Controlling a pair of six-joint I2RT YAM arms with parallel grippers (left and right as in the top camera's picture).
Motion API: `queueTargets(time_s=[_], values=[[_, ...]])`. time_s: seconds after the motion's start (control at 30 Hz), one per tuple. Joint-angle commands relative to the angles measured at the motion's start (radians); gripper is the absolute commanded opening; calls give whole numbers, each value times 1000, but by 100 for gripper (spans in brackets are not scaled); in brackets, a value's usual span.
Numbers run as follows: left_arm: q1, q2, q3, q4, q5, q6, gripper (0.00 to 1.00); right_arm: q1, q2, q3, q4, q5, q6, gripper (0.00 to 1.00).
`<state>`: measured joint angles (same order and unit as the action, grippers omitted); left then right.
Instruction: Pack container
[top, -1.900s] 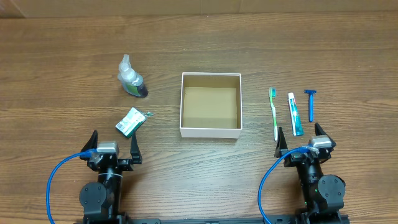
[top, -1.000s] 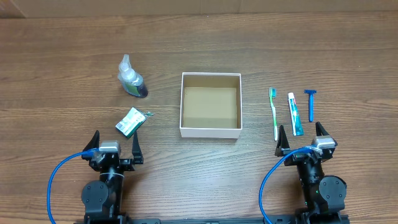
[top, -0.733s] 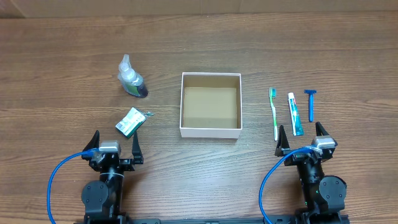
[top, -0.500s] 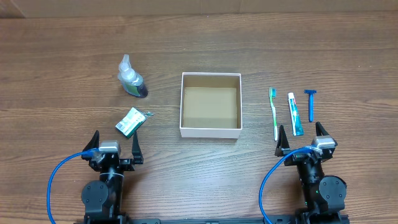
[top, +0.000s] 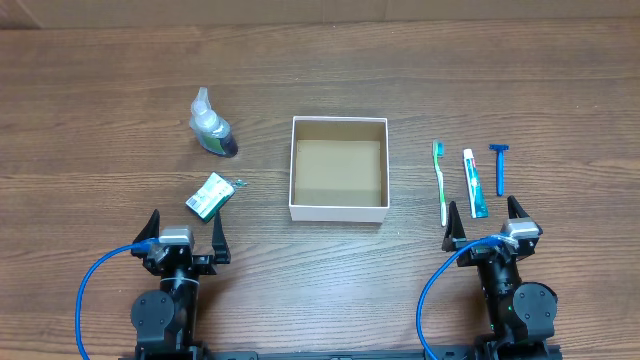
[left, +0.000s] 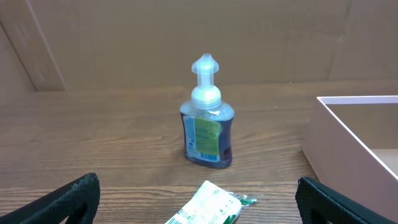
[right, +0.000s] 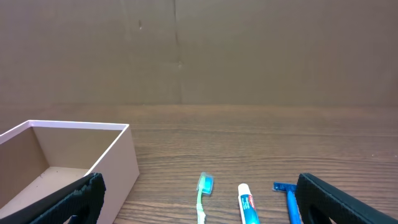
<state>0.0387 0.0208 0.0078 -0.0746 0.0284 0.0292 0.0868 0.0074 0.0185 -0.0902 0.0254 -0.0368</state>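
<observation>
Left tool (top: 184, 224), right tool (top: 481, 216) spread wide, unmoved; container (top: 338, 212) unshifted.

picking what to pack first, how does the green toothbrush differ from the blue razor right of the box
The green-and-white plastic toothbrush is clearly longer than the blue plastic razor. The toothbrush lies nearest the white cardboard box; the razor lies farthest, beyond the white toothpaste tube. Both lie flat on the wooden table, heads pointing away from the robot.
</observation>
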Motion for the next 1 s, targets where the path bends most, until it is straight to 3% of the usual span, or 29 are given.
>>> queueTargets(time_s=[0.0,0.07,0.13,0.23,0.3,0.47,0.7,0.9,0.97], values=[[-6,5,-3,0,4,-13,100,-4,-3,-10,6,-5,7,100],[-6,5,-3,1,43,-117,100,-4,-3,-10,6,-5,7,100],[-6,5,-2,1,55,-400,100,-4,-3,-10,6,-5,7,100],[-6,5,-2,5,99,-646,100,-4,-3,-10,6,-5,7,100],[-6,5,-2,18,189,-762,100,-4,-3,-10,6,-5,7,100],[-6,5,-2,29,249,-943,100,-4,-3,-10,6,-5,7,100],[-6,5,87,32,378,-684,100,-4,-3,-10,6,-5,7,100],[-6,121,459,-185,223,-457,100,-4,-3,-10,6,-5,7,100],[-6,208,595,-282,190,-447,100,-4,-3,-10,6,-5,7,100]])
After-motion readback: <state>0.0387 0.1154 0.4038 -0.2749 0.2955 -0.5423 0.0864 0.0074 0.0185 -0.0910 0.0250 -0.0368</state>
